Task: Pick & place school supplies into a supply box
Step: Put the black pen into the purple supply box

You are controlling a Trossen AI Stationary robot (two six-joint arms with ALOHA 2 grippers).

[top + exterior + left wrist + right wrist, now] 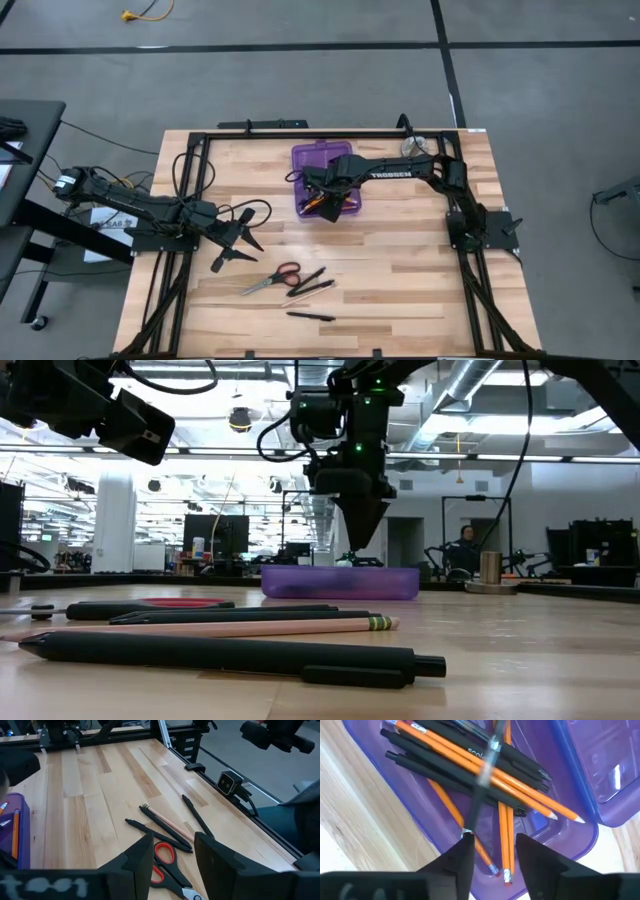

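Observation:
The purple supply box (330,180) lies open at the table's far middle, lid (600,765) beside the tray. Several orange pencils (505,827) and black pens (445,767) lie crossed inside. My right gripper (492,845) hangs open just above the tray (340,582), pointing down. A blurred black pen (482,780) slants across the pile, one end by a fingertip. My left gripper (235,245) is open near the table's left, above the wood. Red-handled scissors (165,862), black pens (197,817) and one pencil (167,822) lie flat on the near table. My right gripper is open over the tray. The blurred black pen has its lower end (466,832) right at one fingertip (462,847); whether they touch, I cannot tell. The pen's other end lies across the pencils in the box.
A round silver metal disc (415,147) sits at the far right, beyond the box. A black frame rail (190,200) borders the table. Bare wood lies between the box and the near supplies. A person (465,545) sits far off in the room.

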